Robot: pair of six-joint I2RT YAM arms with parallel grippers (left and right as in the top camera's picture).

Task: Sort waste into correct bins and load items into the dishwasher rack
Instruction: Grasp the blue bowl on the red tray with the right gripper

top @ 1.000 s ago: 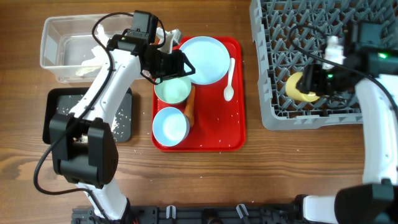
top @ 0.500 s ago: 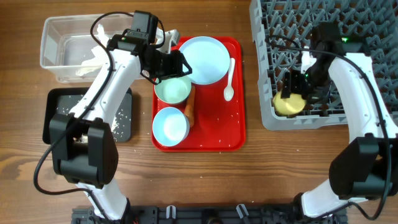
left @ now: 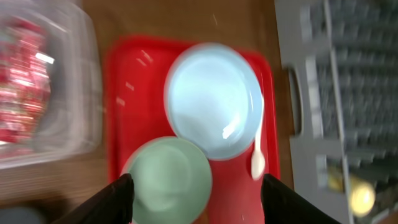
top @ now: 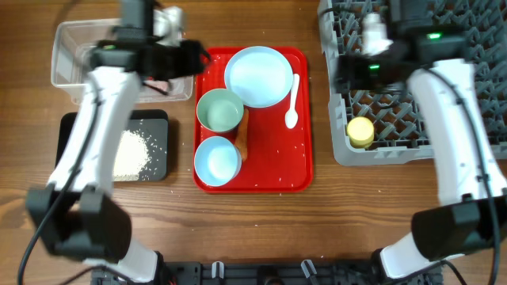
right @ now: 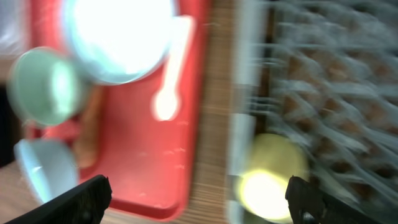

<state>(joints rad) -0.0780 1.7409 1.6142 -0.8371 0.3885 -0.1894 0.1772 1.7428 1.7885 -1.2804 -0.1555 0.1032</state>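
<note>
Well, my left jaws and my right jaws both stand wide apart, holding nothing. The yellow cup [top: 360, 131] sits in the grey rack [top: 396, 156], at its near corner on the red tray's [top: 277, 170] side. On that tray lie the plate [top: 257, 75], green bowl [top: 219, 110], blue bowl [top: 217, 158], spoon [top: 292, 103] and carrot [top: 243, 134]. Rice [top: 131, 154] lies in the black tray [top: 158, 127].

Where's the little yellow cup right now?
In the overhead view, the yellow cup sits on the right side, inside the grey dishwasher rack. It is near the rack's front-left corner, just right of the red tray.
</note>
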